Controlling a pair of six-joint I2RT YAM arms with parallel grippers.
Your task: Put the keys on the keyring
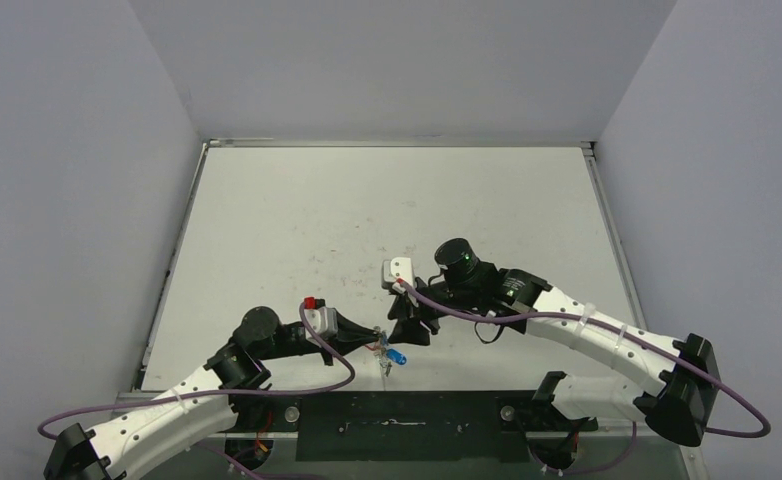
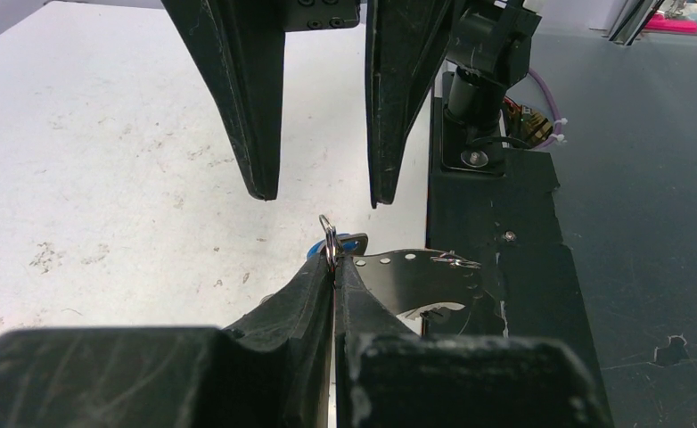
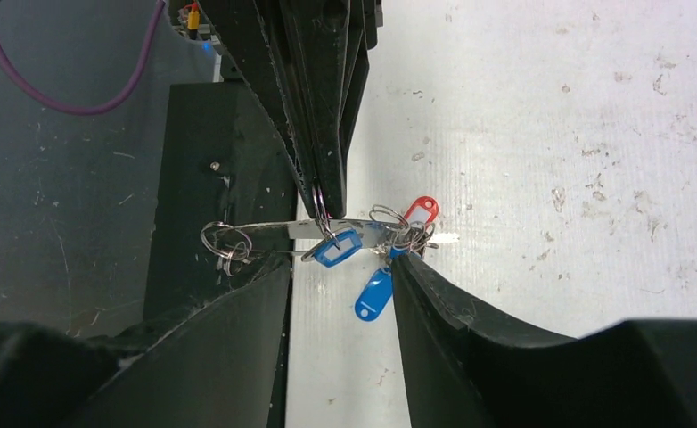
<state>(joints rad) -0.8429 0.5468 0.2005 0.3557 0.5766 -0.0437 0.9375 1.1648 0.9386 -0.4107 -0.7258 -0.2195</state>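
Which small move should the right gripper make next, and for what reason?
Probably close the right gripper on the keyring. Its jaws stand open and hold nothing; the left gripper is shut on the keyring, and the blue tag and red tag seem to hang from it.

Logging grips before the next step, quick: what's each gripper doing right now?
Left gripper: closed, pinching a small metal ring.
Right gripper: open, gripping nothing.

We look into a robotics lab's test cell, where grey walls [image 1: 67,200] box in a scuffed white table [image 1: 367,200] and two cabled robot arms [image 1: 167,415] [image 1: 607,340] stand bolted at its near edge.
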